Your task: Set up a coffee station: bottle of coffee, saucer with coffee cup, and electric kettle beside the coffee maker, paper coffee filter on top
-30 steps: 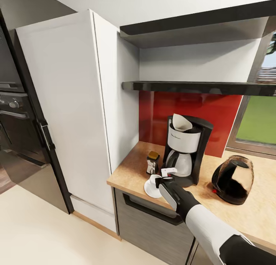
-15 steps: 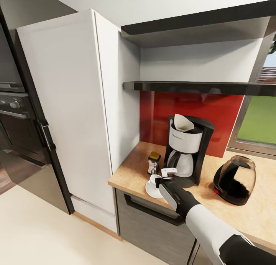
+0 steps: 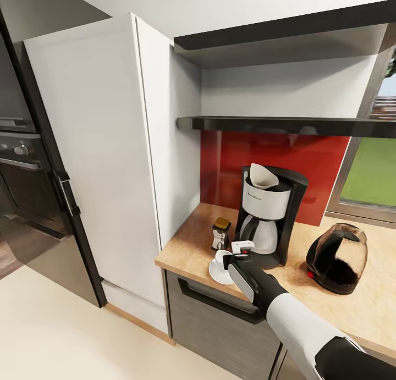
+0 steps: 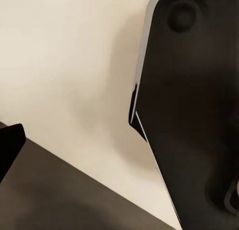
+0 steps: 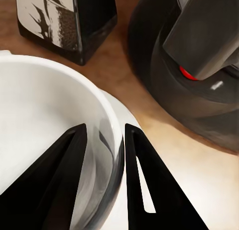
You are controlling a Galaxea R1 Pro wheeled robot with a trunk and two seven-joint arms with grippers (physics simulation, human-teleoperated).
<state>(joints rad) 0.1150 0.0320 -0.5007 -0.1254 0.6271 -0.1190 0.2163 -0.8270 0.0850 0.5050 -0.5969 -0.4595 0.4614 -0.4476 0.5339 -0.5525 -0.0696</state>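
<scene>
- We are observing the right gripper (image 3: 234, 254) reaching over the front edge of the countertop (image 3: 190, 248), its two black fingers (image 5: 142, 180) straddling the wall of the cup (image 5: 55, 135), one inside and one outside, still open around the rim
- The cup (image 3: 222, 258) is sitting on the saucer (image 3: 215, 272), which is lying near the counter's front edge, just in front of the coffee maker (image 3: 269, 215)
- We are noting the paper filter (image 3: 262, 176) resting in the top of the coffee maker, tilted toward the left
- The coffee jar (image 3: 220, 233) is standing upright just left of the coffee maker and behind the saucer; the right wrist view is showing its label (image 5: 47, 20) close beyond the cup
- The kettle (image 3: 336, 257) is standing on the counter to the right of the coffee maker, apart from it
- The black shelf (image 3: 286, 125) is running along the wall above the machine
- The left wrist view is showing pale floor and a dark robot part; we cannot tell the left gripper's state
</scene>
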